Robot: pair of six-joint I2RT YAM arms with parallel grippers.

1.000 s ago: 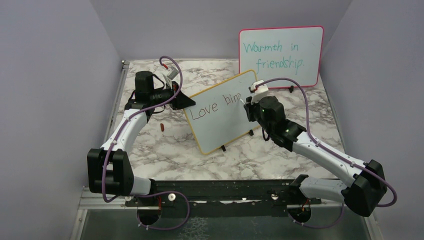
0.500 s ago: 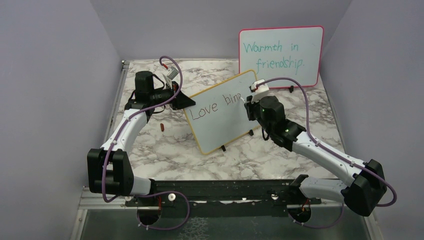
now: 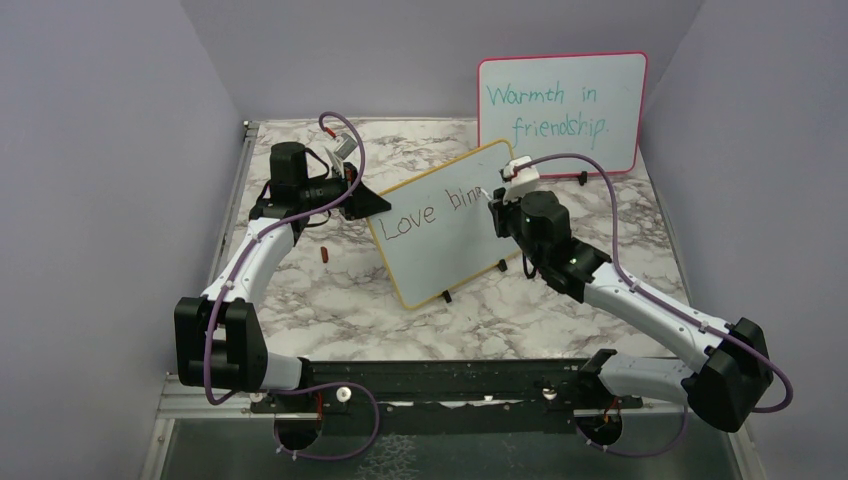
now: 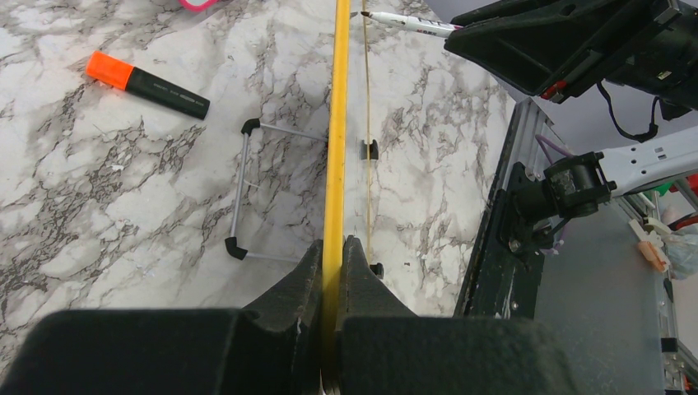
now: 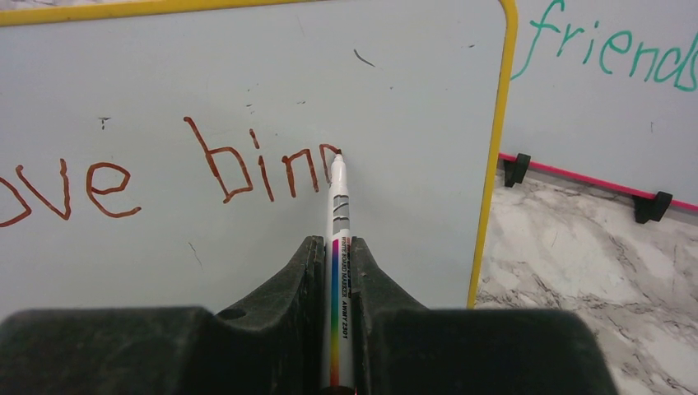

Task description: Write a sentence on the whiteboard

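The left arm reaches forward along the left side of the table (image 3: 300,290) with its wrist turned inward. The left tool (image 3: 363,202) is clamped on the left edge of the whiteboard (image 3: 440,255). The board stands propped at an angle mid-table, in front and to the left of the pink-framed board (image 3: 560,100).

The right arm stretches diagonally from the near right, and the right tool (image 3: 494,208) faces the board's upper right. From above, the sentence (image 3: 432,210) reads "Love bin" plus one further stroke.

Only the left wrist view shows the fingers pinching the yellow frame edge-on. It also shows a wire stand (image 4: 243,189) behind the board and an orange-capped black marker (image 4: 146,81) lying on the table.

The right wrist view shows the right tool closed tight round a white marker (image 5: 339,214). The marker's tip touches the board at the top of the last stroke, and the letters look reddish-brown there.
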